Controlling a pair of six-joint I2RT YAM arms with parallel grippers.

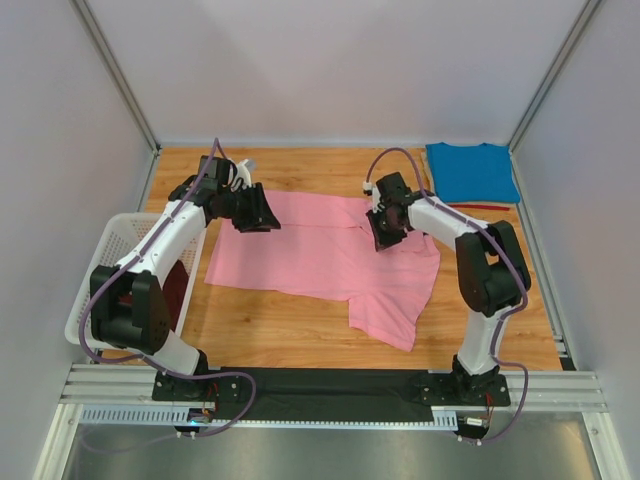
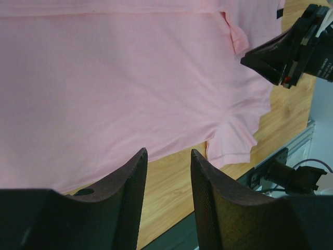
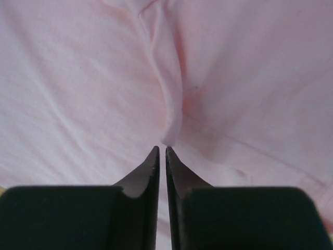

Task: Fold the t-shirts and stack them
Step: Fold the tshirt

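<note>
Right gripper (image 3: 161, 148): we saw its jaws pressed almost together, only a thin slit between them. A raised pleat of the pink t-shirt (image 3: 78, 78) ran straight into the fingertips, but we recorded it as not pinching that cloth. From overhead, this gripper (image 1: 383, 235) sat low on the shirt's right part, near a sleeve.

Left gripper (image 2: 167, 151): jaws stood apart with nothing between them. It hung above the shirt's edge and held no cloth. Overhead it (image 1: 258, 218) was over the far left part of the shirt.

The pink t-shirt (image 1: 320, 255) lay spread on the wooden table (image 1: 270, 330) between the arms. The blue t-shirt (image 1: 470, 172) lay flat in the far right corner, well apart. The maroon t-shirt (image 1: 178, 290) lay in the white basket (image 1: 95, 290) on the left, mostly hidden by the left arm.
</note>
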